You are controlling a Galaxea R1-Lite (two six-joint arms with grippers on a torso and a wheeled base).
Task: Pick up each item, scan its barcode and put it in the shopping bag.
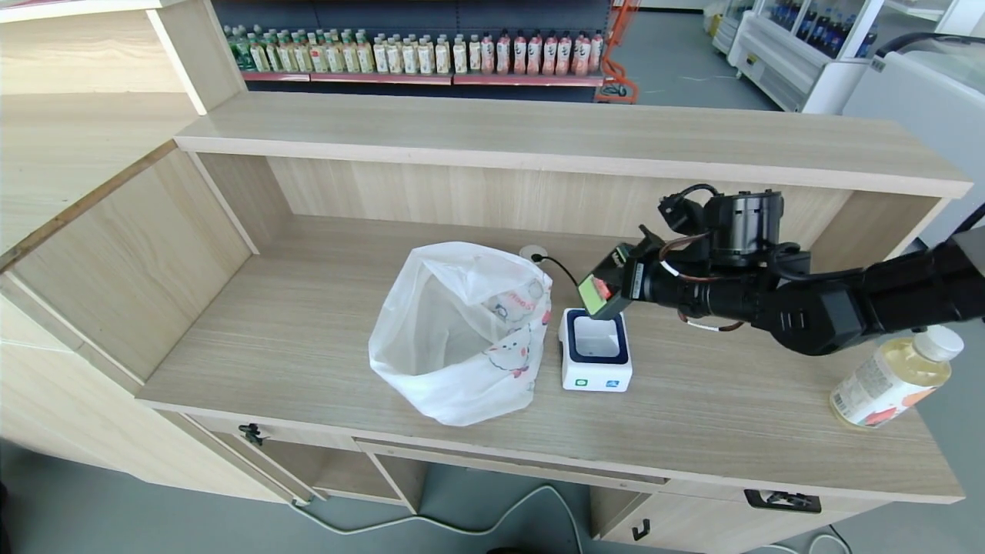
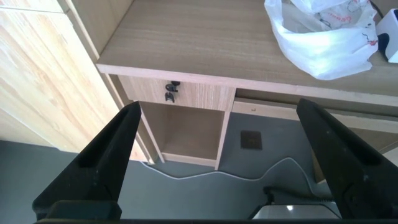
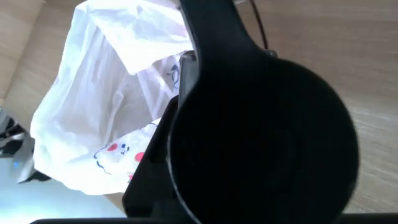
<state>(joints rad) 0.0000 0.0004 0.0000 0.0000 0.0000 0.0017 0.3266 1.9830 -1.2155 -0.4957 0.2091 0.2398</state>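
Head view, right gripper (image 1: pixel 618 278): clamped on a small green box (image 1: pixel 594 295) with a red mark, held tilted just above the scanner (image 1: pixel 597 351).
Scanner: white, sitting on the counter (image 1: pixel 308 338) about midway along it, nearer the front edge than the back.
Shopping bag (image 1: pixel 460 332): white with a printed pattern, mouth open upward, standing just beside the scanner on the side toward the counter's left end.
Bottle (image 1: pixel 896 375): pale liquid, white cap, near the counter's front right corner, well apart from the scanner.
Left gripper (image 2: pixel 219 112): fingers spread wide and empty, raised in front of the counter's front edge toward its left end.
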